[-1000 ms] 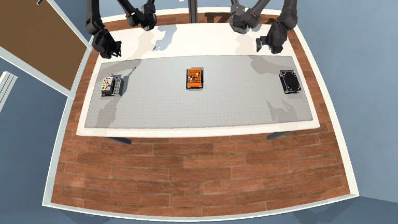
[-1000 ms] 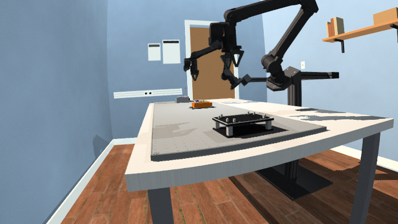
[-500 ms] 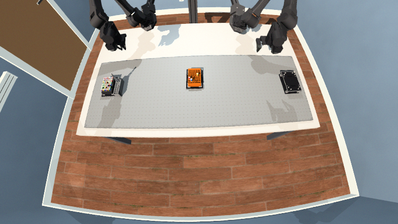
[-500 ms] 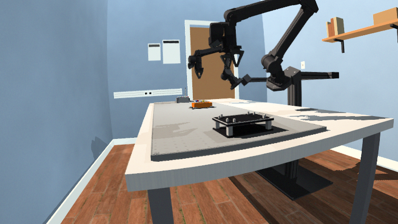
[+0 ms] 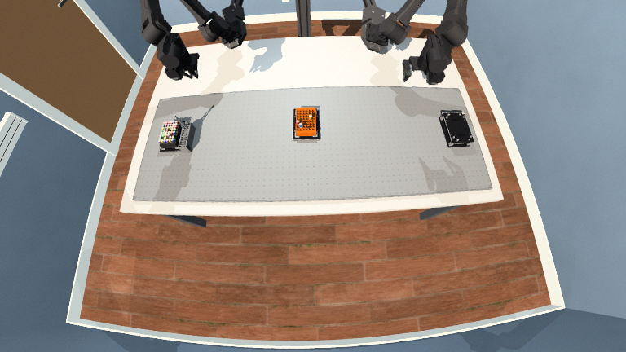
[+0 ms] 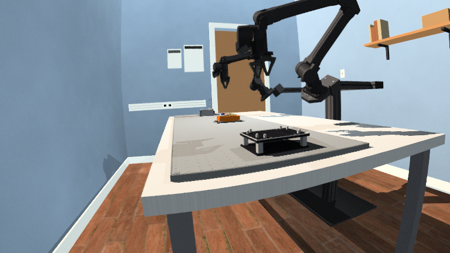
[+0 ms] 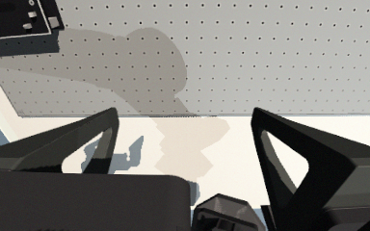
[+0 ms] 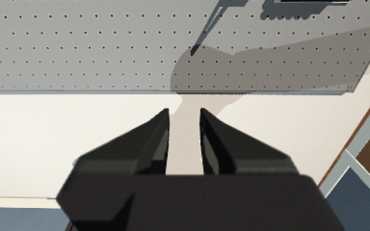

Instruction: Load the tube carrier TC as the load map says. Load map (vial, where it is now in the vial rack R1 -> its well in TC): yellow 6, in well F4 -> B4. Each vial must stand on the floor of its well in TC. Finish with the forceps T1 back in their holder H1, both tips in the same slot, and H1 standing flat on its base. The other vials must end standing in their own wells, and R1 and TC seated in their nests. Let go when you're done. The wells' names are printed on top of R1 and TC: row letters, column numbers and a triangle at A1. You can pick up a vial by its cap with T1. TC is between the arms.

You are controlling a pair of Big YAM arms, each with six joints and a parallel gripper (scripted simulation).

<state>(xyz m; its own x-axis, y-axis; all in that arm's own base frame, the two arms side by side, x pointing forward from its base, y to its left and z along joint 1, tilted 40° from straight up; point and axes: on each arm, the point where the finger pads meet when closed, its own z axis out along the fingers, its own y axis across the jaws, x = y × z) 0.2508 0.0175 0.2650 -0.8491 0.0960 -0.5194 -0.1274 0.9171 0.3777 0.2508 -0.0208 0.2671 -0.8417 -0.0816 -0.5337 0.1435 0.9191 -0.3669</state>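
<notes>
The orange carrier TC [image 5: 306,134] [image 6: 228,118] sits at mid-table; a yellow cap [image 5: 310,116] stands in it, with a red and a blue cap nearby. Well names are too small to read. The vial rack R1 [image 5: 161,144], full of coloured caps, is at the left in the top view. The grey holder H1 [image 5: 183,138] stands beside it with the forceps T1 [image 5: 181,120] in it; their tips are hidden. My right gripper [image 5: 192,75] [image 6: 225,86] [image 8: 184,115] is partly open and empty, behind H1. My left gripper [image 5: 419,78] [image 7: 185,115] is wide open and empty.
A black raised platform [image 5: 456,127] [image 6: 275,133] with several posts stands at the right in the top view; its corner shows at the upper left of the left wrist view. The perforated grey board [image 5: 369,164] lies under all the objects. Both grippers hang above the table's rear part.
</notes>
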